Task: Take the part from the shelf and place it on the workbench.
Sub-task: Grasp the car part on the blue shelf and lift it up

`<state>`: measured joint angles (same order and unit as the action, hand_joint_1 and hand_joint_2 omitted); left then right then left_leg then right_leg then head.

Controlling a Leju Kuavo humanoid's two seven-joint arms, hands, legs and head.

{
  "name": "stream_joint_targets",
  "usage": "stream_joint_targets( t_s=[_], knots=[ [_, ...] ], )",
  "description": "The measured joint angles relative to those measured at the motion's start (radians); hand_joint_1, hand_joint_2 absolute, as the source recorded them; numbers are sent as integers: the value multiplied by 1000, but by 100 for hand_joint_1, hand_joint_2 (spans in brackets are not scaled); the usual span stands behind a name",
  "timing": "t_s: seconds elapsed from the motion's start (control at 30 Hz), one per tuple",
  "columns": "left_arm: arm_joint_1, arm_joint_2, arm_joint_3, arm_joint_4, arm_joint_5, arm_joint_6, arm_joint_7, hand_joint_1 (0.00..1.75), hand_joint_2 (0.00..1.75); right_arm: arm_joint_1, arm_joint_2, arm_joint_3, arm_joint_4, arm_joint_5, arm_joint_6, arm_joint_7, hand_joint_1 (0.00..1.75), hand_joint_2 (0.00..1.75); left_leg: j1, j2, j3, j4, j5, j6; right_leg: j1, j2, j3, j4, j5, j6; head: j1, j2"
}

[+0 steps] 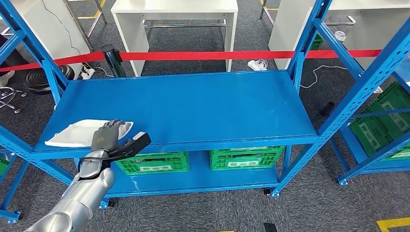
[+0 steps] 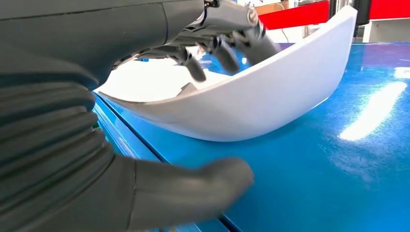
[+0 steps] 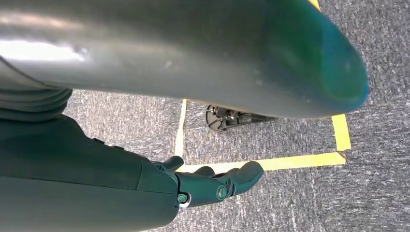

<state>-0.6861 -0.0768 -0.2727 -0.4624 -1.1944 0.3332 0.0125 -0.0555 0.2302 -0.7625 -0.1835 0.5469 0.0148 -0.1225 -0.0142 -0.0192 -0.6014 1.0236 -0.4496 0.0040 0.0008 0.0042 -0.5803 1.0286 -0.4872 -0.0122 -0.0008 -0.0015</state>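
The white curved shell part (image 1: pixel 72 133) lies at the front left corner of the blue shelf (image 1: pixel 193 106). My left hand (image 1: pixel 109 135) is over the part's right end, its fingers (image 2: pixel 222 46) reaching over the rim into the hollow of the part (image 2: pixel 270 101). The thumb (image 2: pixel 193 188) sticks out beside the part, apart from its outer wall, above the shelf surface (image 2: pixel 338 169). The part rests on the shelf, not lifted. My right hand (image 3: pixel 212 183) hangs over grey carpet with loosely extended fingers and holds nothing.
Two green crates (image 1: pixel 152 162) (image 1: pixel 244 157) sit on the lower shelf level. Blue uprights (image 1: pixel 302 48) frame the shelf. A red barrier tape (image 1: pixel 203 55) runs behind it, with a white table (image 1: pixel 174 14) beyond. Another blue rack with green crates (image 1: pixel 382 125) stands at the right.
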Motion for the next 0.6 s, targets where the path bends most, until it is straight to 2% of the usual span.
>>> stream_joint_targets(
  t_s=[0.6],
  knots=[
    [1,-4,7,-13,-4,6,-15,175,175,-1,0,-7,0,4,0,1,0,0,0,0,0,0,0,0,0,0,0,0,0,0,0,0]
  ],
)
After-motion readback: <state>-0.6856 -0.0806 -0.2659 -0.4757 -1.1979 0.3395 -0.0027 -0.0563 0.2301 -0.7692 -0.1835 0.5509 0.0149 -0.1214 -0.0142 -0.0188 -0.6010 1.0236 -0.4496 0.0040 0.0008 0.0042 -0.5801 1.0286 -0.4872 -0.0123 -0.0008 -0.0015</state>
